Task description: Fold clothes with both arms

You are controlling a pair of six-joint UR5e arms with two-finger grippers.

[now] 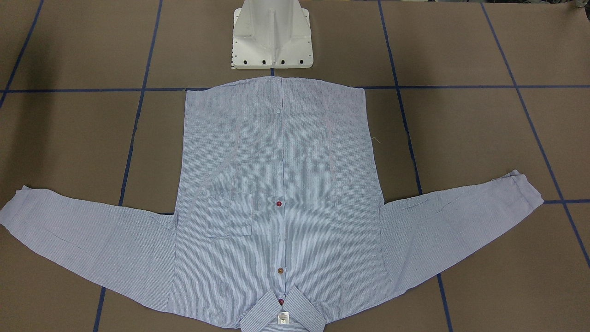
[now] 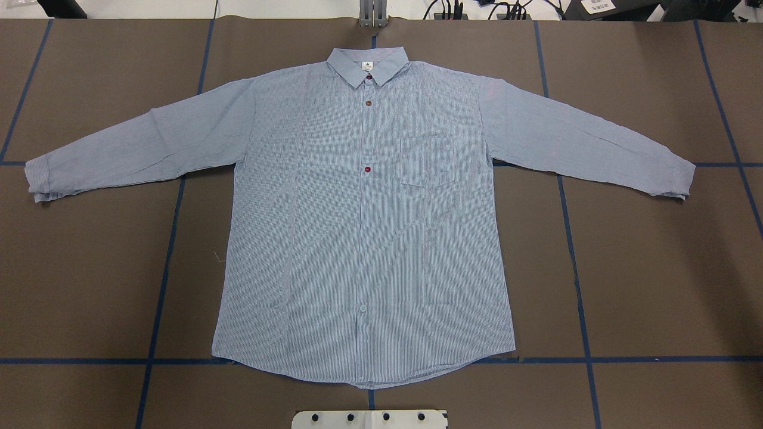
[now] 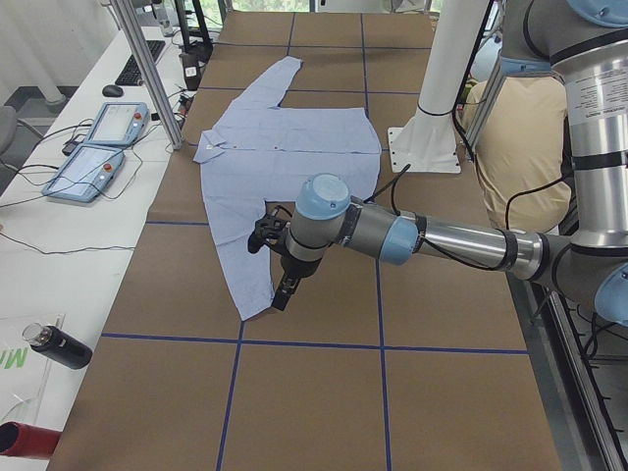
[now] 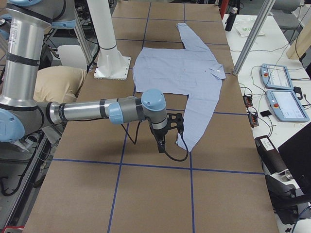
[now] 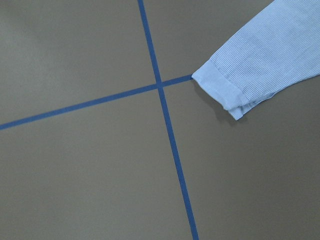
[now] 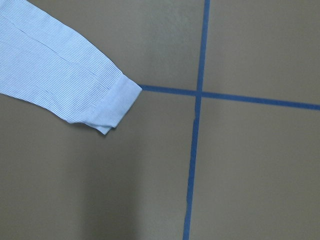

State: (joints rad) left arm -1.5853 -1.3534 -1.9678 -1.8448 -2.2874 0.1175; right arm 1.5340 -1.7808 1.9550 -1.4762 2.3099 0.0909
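While both arms reach out well above the ends of the desk (image 2: 656,286), the shirt (image 2: 363,226) lies flat and face up at its middle. It is buttoned, with the collar (image 2: 368,62) toward the edge far from the robot and the hem just short of the white base (image 1: 272,37) at the robot's edge. A chest pocket (image 2: 429,161) shows on the front. Both sleeves are spread wide, slanting out toward the desk's left and right ends.

The left arm (image 3: 442,240) stretches over the left end, its gripper (image 3: 265,235) above the desk near the left cuff (image 5: 222,92). That cuff lies just beside a crossing of blue tape lines (image 5: 160,85), one corner touching a line. The right arm (image 4: 87,110) is set likewise at the right end, its gripper (image 4: 177,122) near the right cuff (image 6: 112,105), whose corner also meets a tape line.

Each gripper shows only small, from a side view, so I cannot tell whether either is spread or pressed together.
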